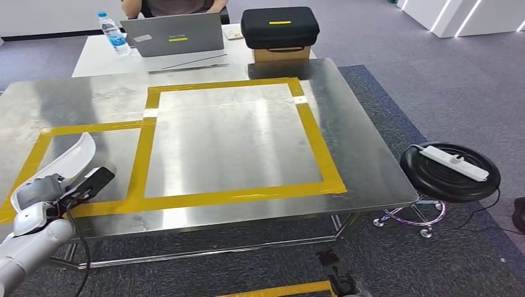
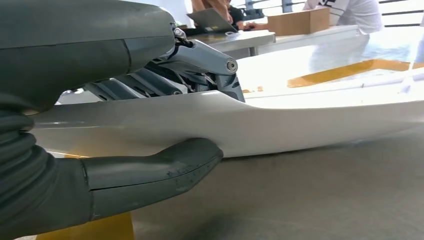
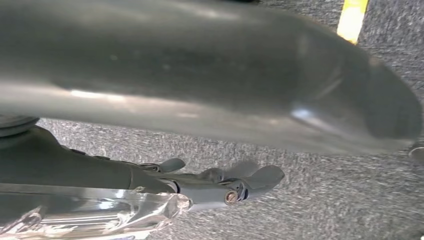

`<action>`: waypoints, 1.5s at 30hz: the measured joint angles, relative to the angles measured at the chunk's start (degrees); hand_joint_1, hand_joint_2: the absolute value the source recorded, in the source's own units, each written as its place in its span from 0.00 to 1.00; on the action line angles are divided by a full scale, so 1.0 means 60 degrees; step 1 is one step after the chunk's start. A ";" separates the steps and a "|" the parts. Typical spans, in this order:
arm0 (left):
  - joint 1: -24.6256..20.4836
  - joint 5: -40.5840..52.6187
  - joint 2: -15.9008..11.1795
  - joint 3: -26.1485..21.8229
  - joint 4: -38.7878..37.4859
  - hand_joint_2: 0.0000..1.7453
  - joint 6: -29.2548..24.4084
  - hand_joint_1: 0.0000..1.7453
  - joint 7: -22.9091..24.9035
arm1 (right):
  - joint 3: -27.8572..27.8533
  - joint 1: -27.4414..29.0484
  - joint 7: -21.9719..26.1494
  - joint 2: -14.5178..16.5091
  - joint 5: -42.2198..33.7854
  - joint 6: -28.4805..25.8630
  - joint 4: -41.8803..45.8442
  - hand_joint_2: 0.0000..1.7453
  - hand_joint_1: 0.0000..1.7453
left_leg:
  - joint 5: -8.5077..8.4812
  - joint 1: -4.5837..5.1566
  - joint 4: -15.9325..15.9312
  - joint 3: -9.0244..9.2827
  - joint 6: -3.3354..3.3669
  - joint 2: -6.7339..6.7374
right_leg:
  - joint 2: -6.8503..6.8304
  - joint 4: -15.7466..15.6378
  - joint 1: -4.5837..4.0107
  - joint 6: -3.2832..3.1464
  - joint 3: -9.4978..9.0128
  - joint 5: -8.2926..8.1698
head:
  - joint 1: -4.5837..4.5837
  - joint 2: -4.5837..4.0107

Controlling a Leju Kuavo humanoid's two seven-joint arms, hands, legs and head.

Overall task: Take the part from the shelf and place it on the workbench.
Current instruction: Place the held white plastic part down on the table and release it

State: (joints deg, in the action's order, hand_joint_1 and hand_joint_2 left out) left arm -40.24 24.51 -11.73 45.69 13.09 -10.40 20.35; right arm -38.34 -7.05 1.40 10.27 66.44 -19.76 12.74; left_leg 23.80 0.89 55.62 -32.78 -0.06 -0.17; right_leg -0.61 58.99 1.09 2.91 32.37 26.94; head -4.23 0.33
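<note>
The left hand (image 1: 46, 189) is at the near left corner of the workbench (image 1: 247, 154), gripping the part (image 1: 71, 154). In the left wrist view the thick grey thumb (image 2: 165, 167) presses one face of the part (image 2: 280, 122) and darker fingers (image 2: 200, 60) close over the other face, so the part is clamped between them. The part is a long, thin, white, glossy curved shell. Its long axis runs from the hand away and slightly to the right, its rounded free end over the bench, inside the smaller yellow tape (image 1: 145, 139) outline. Whether it touches the metal is unclear. The left arm comes up from the lower left, silver, with a black cable beside it.

The right hand (image 3: 230, 182) hangs over grey carpet with its fingers loosely apart and nothing in them.

The bench top is brushed, reflective metal. Beyond it stand a laptop (image 1: 173, 34), a bottle (image 1: 113, 34) and a black case (image 1: 280, 26).
</note>
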 joint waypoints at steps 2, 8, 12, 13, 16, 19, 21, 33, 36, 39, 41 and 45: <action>-0.0040 0.0005 0.0098 -0.0004 0.0003 1.00 0.0079 1.00 -0.0024 | 0.0002 -0.0018 0.0000 -0.0002 0.0005 0.0002 0.0003 0.00 0.00 | -0.0109 -0.0055 -0.0097 0.0043 0.0071 -0.0008 | 0.0024 0.0550 -0.0006 0.0093 0.0191 0.0390 | -0.0022 0.0000; -0.0046 0.0036 0.0251 -0.0019 0.0002 1.00 0.0209 0.00 -0.0047 | 0.0001 0.0010 -0.0006 -0.0018 0.0024 0.0011 0.0003 0.00 0.00 | -0.0237 -0.0113 -0.0072 -0.0119 0.0048 -0.0007 | 0.0051 0.1910 0.0020 0.0245 0.0709 0.0979 | -0.0045 0.0000; 0.0047 0.0018 0.0207 -0.0120 -0.0002 1.00 0.0319 0.00 -0.0063 | 0.0010 -0.0012 -0.0025 -0.0006 0.0057 0.0046 0.0002 0.00 0.00 | -0.0258 -0.0104 0.0088 -0.0239 -0.0208 -0.0007 | 0.0081 -0.0028 0.0080 0.0180 -0.0293 0.0213 | -0.0040 0.0000; 0.0095 0.0017 0.0190 -0.0158 -0.0003 1.00 0.0303 0.00 -0.0129 | 0.0011 -0.0008 -0.0026 -0.0003 0.0056 0.0052 0.0003 0.00 0.00 | -0.0282 -0.0094 0.0078 -0.0258 -0.0258 -0.0007 | 0.0106 -0.0022 0.0059 0.0069 -0.0254 0.0187 | -0.0019 0.0000; 0.0170 0.0088 0.0184 -0.0264 -0.0004 1.00 0.0230 0.00 -0.0339 | 0.0005 0.0010 -0.0020 -0.0013 0.0021 0.0028 0.0005 0.00 0.00 | -0.0229 -0.0136 0.0179 -0.0369 -0.0397 -0.0003 | 0.0112 -0.0037 0.0048 -0.0168 -0.0215 0.0069 | 0.0037 0.0000; 0.0182 0.0263 0.0237 -0.0319 -0.0004 1.00 0.0139 0.00 -0.0490 | -0.0001 0.0018 0.0005 -0.0023 -0.0054 -0.0014 0.0005 0.00 0.00 | 0.0650 -0.0154 0.1751 -0.1114 -0.0490 -0.0001 | 0.0102 -0.0052 0.0055 -0.0261 -0.0159 0.0021 | 0.0068 0.0000; 0.0178 0.0351 0.0292 -0.0335 -0.0002 1.00 0.0100 0.00 -0.0550 | -0.0007 0.0045 0.0019 -0.0028 -0.0099 -0.0030 0.0005 0.00 0.00 | 0.1010 -0.0155 0.2834 -0.1645 -0.0496 -0.0001 | 0.0102 -0.0052 0.0053 -0.0270 -0.0139 0.0024 | 0.0068 0.0000; -0.0081 0.0836 0.0678 -0.0510 0.0221 1.00 -0.0212 0.00 -0.1420 | -0.0039 0.0053 0.0154 -0.0045 -0.0230 -0.0092 0.0005 0.00 0.00 | -0.0188 -0.0165 0.0064 -0.0280 0.0003 0.0023 | 0.0111 0.0662 0.0010 0.0179 0.0190 0.0617 | 0.0038 -0.0001; -0.0149 0.0702 0.0801 -0.0770 0.0435 1.00 -0.0652 0.00 -0.2516 | -0.0054 0.0140 0.0238 -0.0057 -0.0306 -0.0121 0.0005 0.00 0.00 | -0.0166 -0.0135 0.0071 -0.0291 0.0076 0.0029 | 0.0112 0.2470 -0.0010 0.0219 0.1173 0.1332 | 0.0026 0.0000; -0.0475 0.0434 0.0925 -0.1340 0.1133 1.00 -0.1064 0.00 -0.3883 | -0.0102 0.0213 0.0376 -0.0083 -0.0417 -0.0207 0.0005 0.00 0.00 | -0.0129 -0.0115 0.0102 -0.0265 0.0086 -0.0018 | 0.0104 0.1733 -0.0045 0.0145 0.1039 0.0552 | 0.0020 0.0000; -0.0735 0.0371 0.0951 -0.1834 0.1807 1.00 -0.1134 0.00 -0.4356 | -0.0140 0.0229 0.0443 -0.0102 -0.0464 -0.0263 0.0004 0.00 0.00 | -0.0080 -0.0088 0.0141 -0.0243 0.0032 -0.0027 | 0.0067 0.0430 -0.0084 0.0050 0.0524 -0.0142 | 0.0024 0.0000; -0.0890 0.0451 0.0956 -0.2608 0.2941 1.00 -0.1106 0.00 -0.4670 | -0.0211 0.0325 0.0493 -0.0118 -0.0502 -0.0312 0.0001 0.00 0.00 | -0.0035 -0.0050 0.0147 -0.0252 -0.0124 0.0020 | 0.0090 -0.0136 -0.0117 -0.0118 0.0301 -0.0375 | 0.0038 0.0000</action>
State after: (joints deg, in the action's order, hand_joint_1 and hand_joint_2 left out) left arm -45.58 27.21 -5.99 30.04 30.74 -17.04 -7.67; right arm -39.61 -5.10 4.36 9.56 63.43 -21.63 12.74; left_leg 23.58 0.60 56.50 -34.29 -0.81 -0.05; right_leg -0.06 58.18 0.39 2.20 34.17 24.70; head -4.01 0.33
